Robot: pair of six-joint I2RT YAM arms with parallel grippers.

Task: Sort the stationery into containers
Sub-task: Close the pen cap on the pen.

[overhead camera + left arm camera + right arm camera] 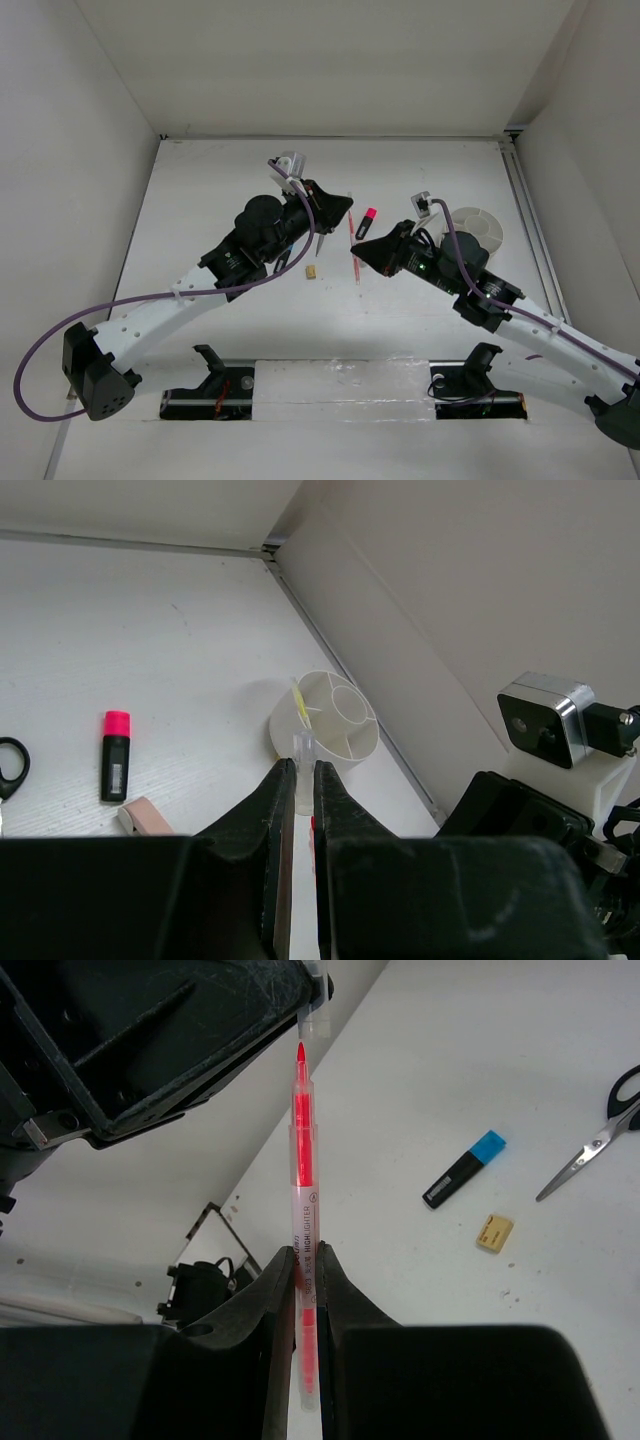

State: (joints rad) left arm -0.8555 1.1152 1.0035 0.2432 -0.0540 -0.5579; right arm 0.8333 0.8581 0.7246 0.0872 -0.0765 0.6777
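My right gripper (pixel 308 1255) is shut on the thin red pen (pixel 303 1150), a clear-bodied highlighter with its red tip bare. Just past that tip, my left gripper (pixel 298 765) is shut on the pen's clear cap (pixel 303 748). From above, both grippers (pixel 348 206) (pixel 356 251) meet mid-table over the pen (pixel 356 272). The round white tub (pixel 352 742) stands beyond, with a pale yellow stick (pixel 299 702) in it. On the table lie the pink-capped marker (pixel 116 754), the blue-capped marker (pixel 464 1168), the scissors (pixel 592 1146), a tan eraser (pixel 495 1233) and a pink eraser (pixel 146 816).
The tub (pixel 496 231) sits at the right, half hidden behind my right arm, close to the side wall's rail (pixel 530 220). White walls close in the table on three sides. The tan eraser (pixel 313 271) lies below my left arm's wrist.
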